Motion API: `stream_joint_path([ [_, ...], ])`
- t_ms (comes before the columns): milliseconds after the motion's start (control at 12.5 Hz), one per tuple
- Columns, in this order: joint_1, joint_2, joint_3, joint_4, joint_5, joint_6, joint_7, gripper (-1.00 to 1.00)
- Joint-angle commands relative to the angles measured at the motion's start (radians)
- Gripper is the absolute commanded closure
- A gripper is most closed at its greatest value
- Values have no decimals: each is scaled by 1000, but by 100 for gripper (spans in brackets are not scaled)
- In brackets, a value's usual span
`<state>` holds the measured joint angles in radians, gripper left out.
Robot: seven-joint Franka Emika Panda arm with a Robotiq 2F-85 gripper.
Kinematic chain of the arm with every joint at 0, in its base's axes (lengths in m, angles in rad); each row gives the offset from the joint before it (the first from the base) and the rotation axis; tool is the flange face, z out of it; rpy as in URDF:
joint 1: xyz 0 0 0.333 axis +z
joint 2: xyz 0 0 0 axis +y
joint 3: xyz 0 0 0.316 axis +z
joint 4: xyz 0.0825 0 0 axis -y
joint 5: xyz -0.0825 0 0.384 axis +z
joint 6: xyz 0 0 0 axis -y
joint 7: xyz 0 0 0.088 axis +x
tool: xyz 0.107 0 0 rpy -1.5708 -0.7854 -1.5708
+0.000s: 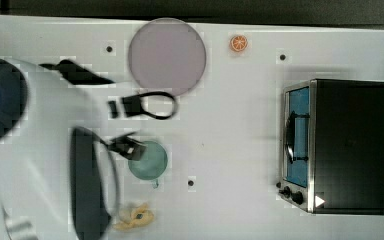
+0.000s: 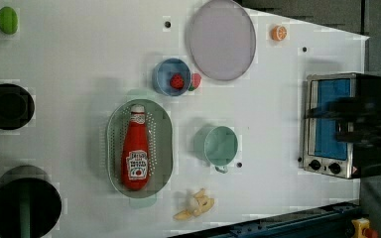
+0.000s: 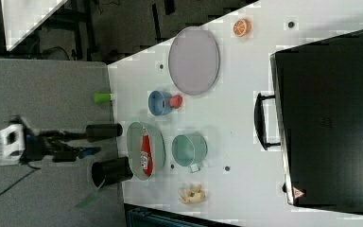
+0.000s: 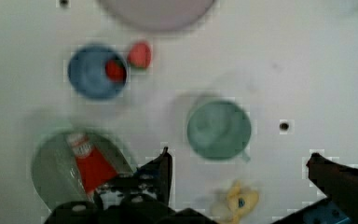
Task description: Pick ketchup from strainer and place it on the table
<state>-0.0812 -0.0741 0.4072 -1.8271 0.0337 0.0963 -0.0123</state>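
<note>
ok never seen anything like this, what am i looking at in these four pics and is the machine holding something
It is one robot arm working over a white table, filmed by four cameras at the same moment. Three cameras stand off the arm and look at the scene from different sides. The fourth sits on the arm's wrist and looks down past the tool, whose two dark fingers stand wide apart with nothing between them.

On the table lies a pale green strainer with a red ketchup bottle lying in it. Nearby are a teal cup, a blue bowl holding a strawberry, a second strawberry beside it, a grey-lilac plate, an orange slice, a banana toy and a small toaster oven.
</note>
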Motion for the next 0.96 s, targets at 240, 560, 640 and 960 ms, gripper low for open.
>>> stream_joint_path([
  [240,25,43,204,-25,-1,33,41,-100],
  [560,37,114,335,-121,-2,199,42,-100],
  [640,38,130,355,-158,-3,275,42,-100],
  [960,54,197,385,-330,-73,590,44,-100],
])
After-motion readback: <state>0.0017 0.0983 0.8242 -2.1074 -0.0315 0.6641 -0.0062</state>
